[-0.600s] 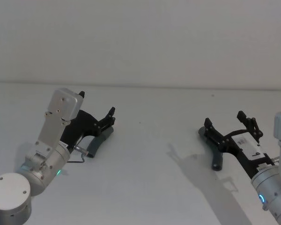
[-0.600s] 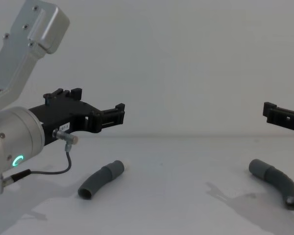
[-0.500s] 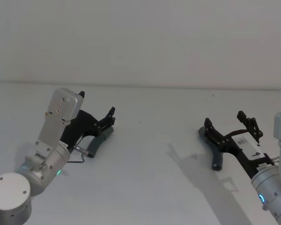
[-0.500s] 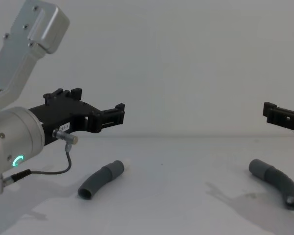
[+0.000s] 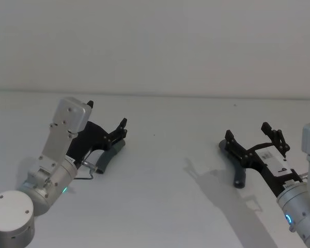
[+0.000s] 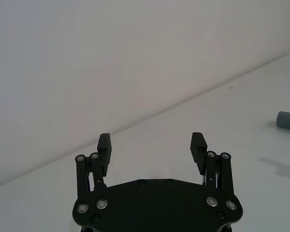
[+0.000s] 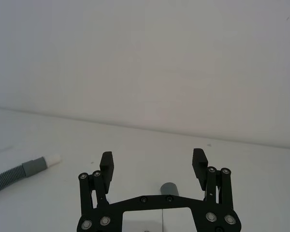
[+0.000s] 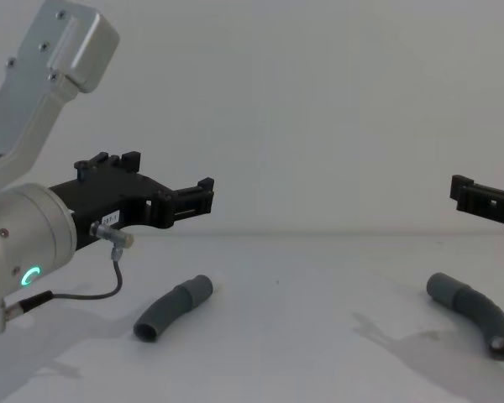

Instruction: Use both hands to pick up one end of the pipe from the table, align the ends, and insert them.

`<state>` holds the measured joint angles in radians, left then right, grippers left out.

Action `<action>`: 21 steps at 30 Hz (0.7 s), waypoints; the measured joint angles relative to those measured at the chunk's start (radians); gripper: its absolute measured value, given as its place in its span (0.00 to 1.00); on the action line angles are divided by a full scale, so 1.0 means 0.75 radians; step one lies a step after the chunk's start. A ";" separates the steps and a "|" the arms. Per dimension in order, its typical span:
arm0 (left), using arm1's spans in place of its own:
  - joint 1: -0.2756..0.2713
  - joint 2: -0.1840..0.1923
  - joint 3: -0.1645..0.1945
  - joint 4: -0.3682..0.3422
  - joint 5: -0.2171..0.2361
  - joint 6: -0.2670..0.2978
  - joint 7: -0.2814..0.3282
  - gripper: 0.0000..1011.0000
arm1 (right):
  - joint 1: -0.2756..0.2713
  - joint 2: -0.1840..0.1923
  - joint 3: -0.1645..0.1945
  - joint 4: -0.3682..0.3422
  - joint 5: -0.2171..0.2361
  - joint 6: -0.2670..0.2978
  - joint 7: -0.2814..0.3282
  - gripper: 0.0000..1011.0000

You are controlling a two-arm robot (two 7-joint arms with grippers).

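Observation:
Two curved dark-grey pipe pieces lie on the white table (image 5: 165,170). The left piece (image 5: 109,154) (image 8: 175,306) has a white-rimmed end pointing toward the middle. My left gripper (image 5: 107,114) (image 6: 151,142) hovers above it, open and holding nothing. The right piece (image 5: 241,175) (image 8: 475,311) lies under my right gripper (image 5: 248,132) (image 7: 153,158), which is open too. Its plain cuff end (image 7: 169,187) shows low between the fingers. In the right wrist view the left piece (image 7: 19,171) lies farther off. The right piece's cuff (image 6: 287,120) shows at the edge of the left wrist view.
A plain white wall (image 5: 155,46) rises behind the table. A thin grey cable (image 8: 92,290) loops from the left wrist down beside the left pipe piece. A wide bare stretch of table separates the two pieces.

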<state>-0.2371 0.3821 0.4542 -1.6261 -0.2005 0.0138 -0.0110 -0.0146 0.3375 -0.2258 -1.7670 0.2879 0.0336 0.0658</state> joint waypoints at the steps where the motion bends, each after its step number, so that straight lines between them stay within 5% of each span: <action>1: 0.000 0.000 0.000 0.000 0.000 0.000 0.000 0.99 | 0.000 0.000 0.000 0.000 0.000 0.000 0.000 0.99; 14: -0.001 -0.001 -0.002 0.000 -0.002 0.006 -0.004 0.99 | 0.000 0.000 0.000 0.000 0.000 0.001 0.001 0.99; 21: -0.017 -0.003 -0.018 -0.001 -0.035 0.074 -0.033 0.99 | 0.000 0.000 0.000 0.000 -0.001 0.001 0.001 0.99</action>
<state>-0.2499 0.3798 0.4407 -1.6273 -0.2270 0.0692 -0.0358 -0.0146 0.3374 -0.2259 -1.7667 0.2874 0.0341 0.0668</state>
